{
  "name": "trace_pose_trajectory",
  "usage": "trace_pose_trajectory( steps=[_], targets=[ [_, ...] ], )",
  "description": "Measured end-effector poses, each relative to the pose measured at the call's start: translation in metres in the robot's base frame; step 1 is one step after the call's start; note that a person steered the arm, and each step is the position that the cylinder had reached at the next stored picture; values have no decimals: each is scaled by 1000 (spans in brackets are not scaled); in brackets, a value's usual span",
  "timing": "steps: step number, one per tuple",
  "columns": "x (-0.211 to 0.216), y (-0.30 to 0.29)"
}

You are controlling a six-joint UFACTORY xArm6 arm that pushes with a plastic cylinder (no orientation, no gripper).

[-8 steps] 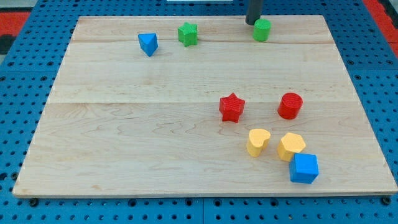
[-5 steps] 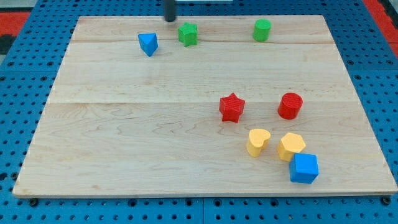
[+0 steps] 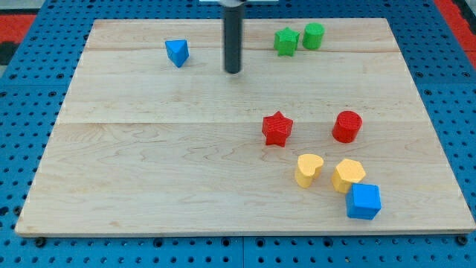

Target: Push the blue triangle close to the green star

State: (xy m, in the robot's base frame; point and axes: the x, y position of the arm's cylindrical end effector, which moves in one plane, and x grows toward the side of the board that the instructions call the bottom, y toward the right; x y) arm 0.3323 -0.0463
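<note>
The wooden tabletop [image 3: 149, 171] carries no readable writing. No claw shows, only my tip [image 3: 233, 71], between the blue triangle [image 3: 177, 52] near the top-left corner and the green star [image 3: 285, 41] by the top edge.

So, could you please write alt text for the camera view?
My tip is moving low over a wooden board between the blue triangle and the green star, which sits beside a green cylinder. Red, yellow and blue blocks cluster lower right.
</note>
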Motion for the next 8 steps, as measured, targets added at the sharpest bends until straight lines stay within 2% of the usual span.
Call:
trace_pose_trajectory(
  steps=[1,2,5,6,7,8],
  targets=[
    [-1,-110],
    [-37,-133],
    [-38,73],
    [-10,-21],
    [-52,-83],
    [-84,-28]
  ],
)
